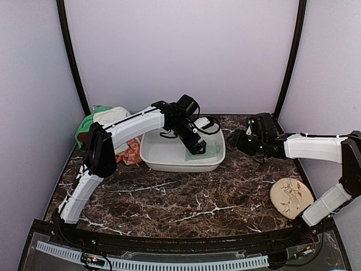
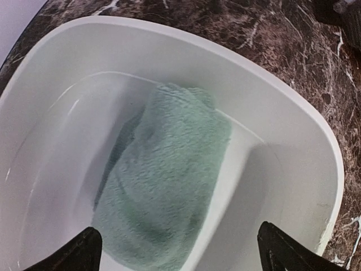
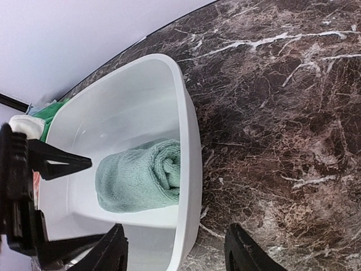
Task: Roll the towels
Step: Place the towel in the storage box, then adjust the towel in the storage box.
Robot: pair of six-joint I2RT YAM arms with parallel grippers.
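Left claw (image 2: 177,228) gapes over the rolled sage towel (image 2: 163,192) in the basin (image 2: 282,107); right claw (image 3: 175,237) apart, empty. Unheld, it may perhaps unroll.

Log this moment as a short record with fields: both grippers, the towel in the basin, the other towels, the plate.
left gripper: open, holding nothing, above the sage-green towel
right gripper: open, empty, by the right end of the white basin
sage-green towel: rolled, lying inside the white basin
other towels: heaped unrolled at the back-left corner of the table
plate: flat on the table's right side, apart from the white basin
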